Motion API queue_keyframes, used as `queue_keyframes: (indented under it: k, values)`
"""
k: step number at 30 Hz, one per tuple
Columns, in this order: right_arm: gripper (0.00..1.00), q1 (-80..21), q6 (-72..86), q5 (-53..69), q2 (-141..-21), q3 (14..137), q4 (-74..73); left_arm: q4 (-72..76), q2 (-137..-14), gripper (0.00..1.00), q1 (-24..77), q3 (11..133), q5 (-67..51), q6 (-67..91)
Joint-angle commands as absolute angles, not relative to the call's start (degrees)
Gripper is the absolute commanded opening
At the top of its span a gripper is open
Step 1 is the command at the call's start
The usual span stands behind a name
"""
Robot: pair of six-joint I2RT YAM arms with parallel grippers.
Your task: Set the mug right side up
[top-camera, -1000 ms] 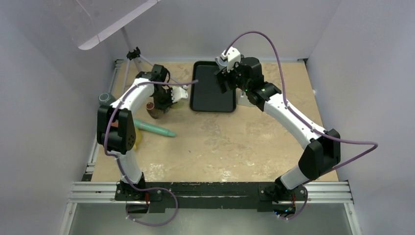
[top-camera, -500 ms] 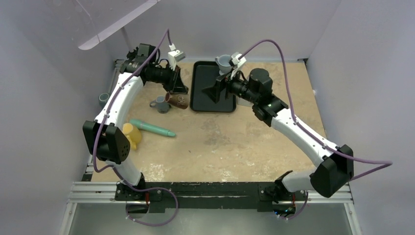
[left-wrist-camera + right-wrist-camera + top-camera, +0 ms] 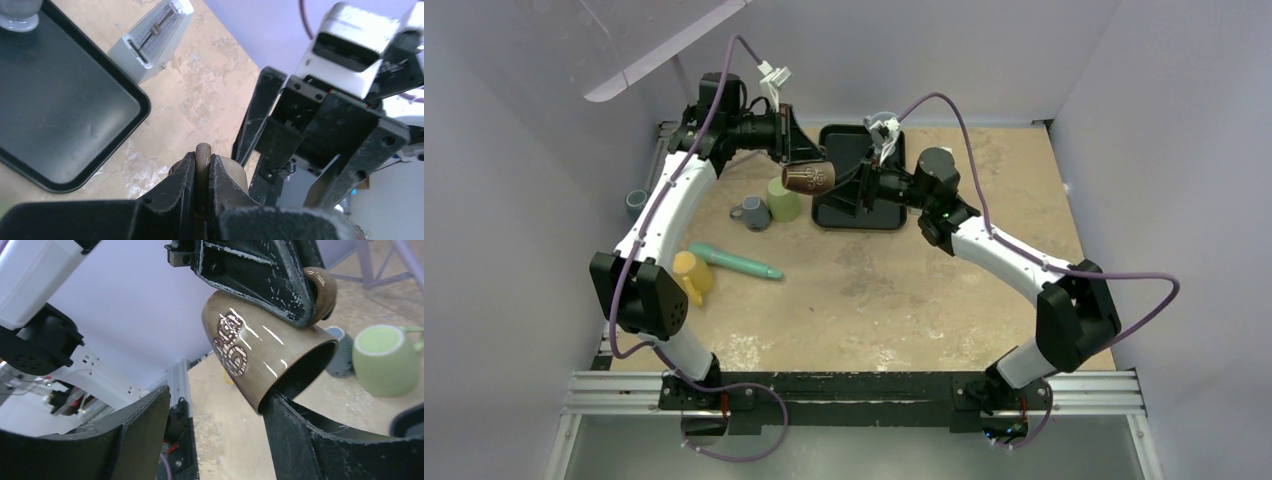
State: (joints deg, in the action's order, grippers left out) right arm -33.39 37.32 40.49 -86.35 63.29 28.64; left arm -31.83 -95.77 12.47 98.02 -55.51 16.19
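Note:
The brown mug with a pale swirl pattern hangs in the air on its side, above the table left of the tray. My left gripper is shut on its handle, seen edge-on between the fingers. The mug's mouth points toward my right gripper. My right gripper is open, with one finger at the mug's rim and the other well apart from it. The mug's body shows in the right wrist view.
A black tray lies at the back centre, with a grey mug at its far end. A green mug, a small grey mug, a teal tool and a yellow object lie on the left.
My left gripper has lifted the brown mug off the table and swung it up and right. My right gripper has moved left, up to the mug's mouth.

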Motion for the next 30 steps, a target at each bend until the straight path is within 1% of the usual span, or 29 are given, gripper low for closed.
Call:
queue_keyframes:
  k: [1,4,5,6,7,8,9,10,11,12,13,14,15,18,21,25,27,30]
  values:
    - [0.68,-33.7,46.0,46.7,-88.4,65.0,40.2,-21.3,-94.1,0.0,13.2,97.8,-59.9,26.8]
    - [0.59,-33.6,46.0,45.9,-88.7,66.4,41.7,-20.0,-93.7,0.0,13.4,96.6,-60.7,28.1]
    - [0.54,-33.5,45.3,45.0,-88.8,67.1,40.9,-19.0,-93.4,0.0,13.4,95.7,-61.3,29.0]
    - [0.46,-33.4,44.5,43.8,-88.9,68.0,39.5,-18.1,-93.2,0.0,13.4,94.8,-61.8,29.9]
    - [0.33,-33.4,43.8,43.2,-89.0,68.6,38.7,-18.0,-93.0,0.0,13.4,94.2,-61.8,29.8]
    - [0.11,-33.3,43.4,42.5,-89.2,69.2,38.2,-18.0,-92.8,0.0,13.4,93.8,-61.7,29.3]
    - [0.0,-33.3,42.9,41.8,-89.5,69.9,37.0,-18.6,-92.7,0.0,13.4,93.7,-61.4,28.4]
    - [0.0,-33.1,41.4,40.9,-89.7,70.8,34.4,-19.9,-92.6,0.0,13.2,94.1,-60.6,27.0]
    - [0.0,-32.9,39.1,39.2,-89.9,72.7,30.6,-22.7,-92.8,0.04,13.1,94.8,-59.6,25.0]
    - [0.0,-32.8,35.8,36.6,-90.1,74.8,24.7,-25.9,-93.1,0.34,12.8,96.1,-58.1,22.6]
    - [0.0,-32.8,31.2,32.5,-90.4,77.5,18.0,-30.2,-93.5,0.76,12.6,98.1,-55.0,19.4]
    - [0.0,-32.8,26.5,27.9,-91.0,80.7,7.5,-34.8,-94.0,0.97,12.4,101.3,-51.1,15.9]
    - [0.0,-32.8,22.1,22.4,-92.1,83.9,0.0,-39.5,-94.4,1.0,12.4,103.5,-46.0,11.3]
    - [0.0,-32.7,12.3,10.0,-96.4,92.3,-15.6,-46.5,-94.5,1.0,12.0,106.8,-29.8,2.8]
    - [0.0,-32.8,6.8,1.0,-104.1,102.8,-28.5,-49.2,-94.0,1.0,11.7,106.9,-20.1,-4.2]
    - [0.0,-32.6,0.8,-8.5,-117.8,116.8,-41.0,-50.1,-93.2,1.0,11.6,103.3,-12.2,-10.3]
    - [0.0,-32.4,-1.5,-11.9,-122.4,122.5,-44.0,-51.1,-93.0,1.0,11.6,101.5,-10.7,-12.5]
    - [0.0,-31.8,-4.0,-13.6,-127.4,128.6,-45.2,-51.7,-92.2,1.0,11.6,98.1,-9.5,-15.3]
